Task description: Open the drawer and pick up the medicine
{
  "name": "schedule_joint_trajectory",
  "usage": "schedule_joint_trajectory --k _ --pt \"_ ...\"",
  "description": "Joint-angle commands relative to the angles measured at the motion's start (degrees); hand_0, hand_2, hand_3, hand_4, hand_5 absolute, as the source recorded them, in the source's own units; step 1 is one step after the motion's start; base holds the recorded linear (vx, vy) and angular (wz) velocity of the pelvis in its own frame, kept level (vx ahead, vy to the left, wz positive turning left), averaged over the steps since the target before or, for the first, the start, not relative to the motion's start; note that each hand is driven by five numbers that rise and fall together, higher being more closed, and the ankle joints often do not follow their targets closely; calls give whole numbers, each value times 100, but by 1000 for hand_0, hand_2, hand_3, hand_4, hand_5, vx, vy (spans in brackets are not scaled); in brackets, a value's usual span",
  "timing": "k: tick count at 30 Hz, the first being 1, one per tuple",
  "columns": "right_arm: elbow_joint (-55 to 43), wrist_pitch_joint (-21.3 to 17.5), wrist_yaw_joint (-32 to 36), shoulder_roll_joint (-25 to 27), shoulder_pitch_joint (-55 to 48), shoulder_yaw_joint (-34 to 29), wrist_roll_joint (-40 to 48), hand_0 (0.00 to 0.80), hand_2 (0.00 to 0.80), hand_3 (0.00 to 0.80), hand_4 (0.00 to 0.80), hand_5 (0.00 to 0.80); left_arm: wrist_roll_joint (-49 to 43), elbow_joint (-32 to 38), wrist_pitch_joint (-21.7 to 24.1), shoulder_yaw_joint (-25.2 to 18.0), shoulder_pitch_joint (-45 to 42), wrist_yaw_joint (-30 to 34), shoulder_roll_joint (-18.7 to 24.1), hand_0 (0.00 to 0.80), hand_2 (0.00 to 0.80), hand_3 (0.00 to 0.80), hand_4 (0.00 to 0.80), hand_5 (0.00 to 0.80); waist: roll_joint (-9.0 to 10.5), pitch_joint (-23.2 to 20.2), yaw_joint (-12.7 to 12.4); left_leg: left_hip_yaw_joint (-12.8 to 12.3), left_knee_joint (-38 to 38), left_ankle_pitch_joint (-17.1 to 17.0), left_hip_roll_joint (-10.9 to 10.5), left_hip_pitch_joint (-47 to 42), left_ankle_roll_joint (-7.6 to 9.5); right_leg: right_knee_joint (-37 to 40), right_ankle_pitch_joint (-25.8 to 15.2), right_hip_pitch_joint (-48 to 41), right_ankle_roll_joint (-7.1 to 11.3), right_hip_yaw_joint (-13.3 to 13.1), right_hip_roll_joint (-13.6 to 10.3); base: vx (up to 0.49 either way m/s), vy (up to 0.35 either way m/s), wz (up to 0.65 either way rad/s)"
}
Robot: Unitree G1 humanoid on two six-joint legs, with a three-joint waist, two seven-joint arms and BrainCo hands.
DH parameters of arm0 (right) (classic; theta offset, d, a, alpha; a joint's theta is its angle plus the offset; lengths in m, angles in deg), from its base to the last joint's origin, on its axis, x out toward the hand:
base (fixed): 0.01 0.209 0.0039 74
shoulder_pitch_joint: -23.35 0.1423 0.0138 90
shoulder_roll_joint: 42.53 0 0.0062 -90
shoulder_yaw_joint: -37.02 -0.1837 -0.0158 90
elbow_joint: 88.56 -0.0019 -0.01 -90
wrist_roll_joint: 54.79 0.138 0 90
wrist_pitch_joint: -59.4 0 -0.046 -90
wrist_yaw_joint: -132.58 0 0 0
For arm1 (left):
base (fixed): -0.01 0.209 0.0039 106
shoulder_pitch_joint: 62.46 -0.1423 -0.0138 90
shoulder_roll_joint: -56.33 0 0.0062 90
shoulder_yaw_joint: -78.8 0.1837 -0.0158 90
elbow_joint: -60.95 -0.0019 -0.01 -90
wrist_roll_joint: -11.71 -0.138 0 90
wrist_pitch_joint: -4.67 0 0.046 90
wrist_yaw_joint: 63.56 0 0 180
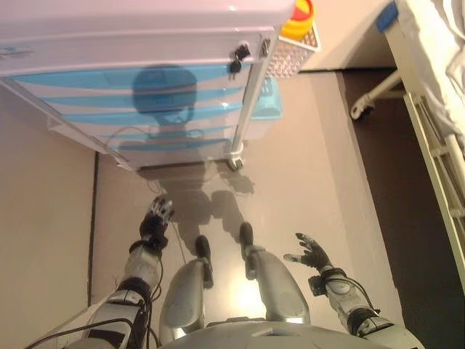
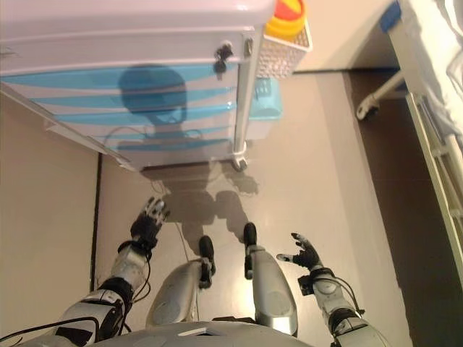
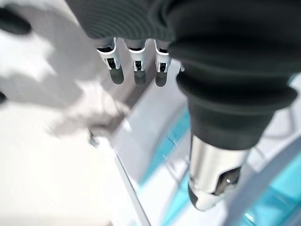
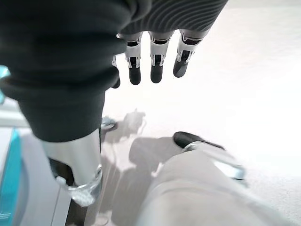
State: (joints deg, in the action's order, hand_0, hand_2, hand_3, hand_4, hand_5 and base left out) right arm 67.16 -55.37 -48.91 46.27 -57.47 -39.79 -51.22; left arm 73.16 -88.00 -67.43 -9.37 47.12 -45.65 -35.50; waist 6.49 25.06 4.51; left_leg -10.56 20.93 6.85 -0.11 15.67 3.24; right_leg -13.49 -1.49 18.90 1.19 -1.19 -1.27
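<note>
Drawers (image 1: 138, 94) with blue-striped fronts were seen stacked in a white wheeled cart (image 1: 131, 43) at the far side of the floor (image 1: 312, 167); all of them were shut, and no medicine could be seen. A set of keys (image 1: 238, 57) was hung from a lock at the cart's upper right corner. No writing or label could be read on the cart fronts.

The left robot hand (image 1: 158, 214) was held low over the floor, well short of the cart's lowest drawer, its fingers straight and relaxed with nothing held; in the left wrist view its fingers (image 3: 136, 70) were pointed toward the cart's blue-and-white side. To the right of the cart, a white perforated basket (image 1: 294, 54) was hung on its side, with a yellow container with a red top (image 1: 299, 18) seated in it, and a pale blue bin (image 1: 265, 102) was fixed below. The right robot hand (image 1: 312, 254) was held out over the floor, well apart from the cart, fingers spread wide and empty. At the far right, a white bed frame (image 1: 436, 138) on a castor was seen.
</note>
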Motion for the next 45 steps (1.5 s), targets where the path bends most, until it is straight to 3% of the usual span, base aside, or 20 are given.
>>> schedule_joint_trajectory --k 1,6,16,21,27,34,40,45 --pt "-485 -225 -157 197 -67 181 405 0 0 0 0 0 732 553 491 -22 352 149 179 0 0 0 0 0 51 -75 114 -15 640 603 -150 567 220 -541 77 460 280 -62 -147 -53 45 -29" --pt "-618 -243 -210 299 -78 364 588 0 0 0 0 0 1374 726 386 -134 1463 220 763 0 0 0 0 0 142 52 277 2 1129 817 -114 1004 218 -731 127 781 226 -175 -52 -5 17 -16" --pt "-738 -373 -279 435 -259 663 716 0 0 0 0 0 2707 584 535 -269 3090 463 1496 0 0 0 0 0 210 159 572 -26 1704 1088 -40 1333 192 -961 215 1041 145 -257 -26 23 6 -6" --pt "-705 -476 -271 483 -329 755 666 0 0 0 0 0 3672 718 679 -301 3616 919 1756 0 0 0 0 0 216 217 650 -58 1751 1151 1 1312 183 -994 245 1057 142 -272 -6 31 6 -7" --pt "-733 -499 -255 510 -368 871 565 0 0 0 0 0 4479 1531 742 -243 3981 1964 1867 0 0 0 0 0 202 253 641 -89 1597 1123 11 1184 153 -972 292 988 120 -252 43 5 -6 -2" --pt "-824 -378 -263 498 -363 869 380 0 0 0 0 0 3911 2821 681 -52 3899 2712 1840 0 0 0 0 0 129 270 490 -33 1182 967 -73 879 130 -840 330 738 114 -193 61 2 -45 3" --pt "-822 -240 -222 486 -379 778 213 0 0 0 0 0 3027 3773 544 -44 3614 2428 1819 0 0 0 0 0 -20 220 305 92 634 744 -184 415 101 -630 355 311 133 -76 -39 22 -41 8" --pt "-755 -196 -205 460 -414 763 145 0 0 0 0 0 2782 3923 433 -109 3508 2270 1923 0 0 0 0 0 -126 44 202 184 64 492 -241 -30 4 -308 362 -143 162 58 -150 50 -40 14"
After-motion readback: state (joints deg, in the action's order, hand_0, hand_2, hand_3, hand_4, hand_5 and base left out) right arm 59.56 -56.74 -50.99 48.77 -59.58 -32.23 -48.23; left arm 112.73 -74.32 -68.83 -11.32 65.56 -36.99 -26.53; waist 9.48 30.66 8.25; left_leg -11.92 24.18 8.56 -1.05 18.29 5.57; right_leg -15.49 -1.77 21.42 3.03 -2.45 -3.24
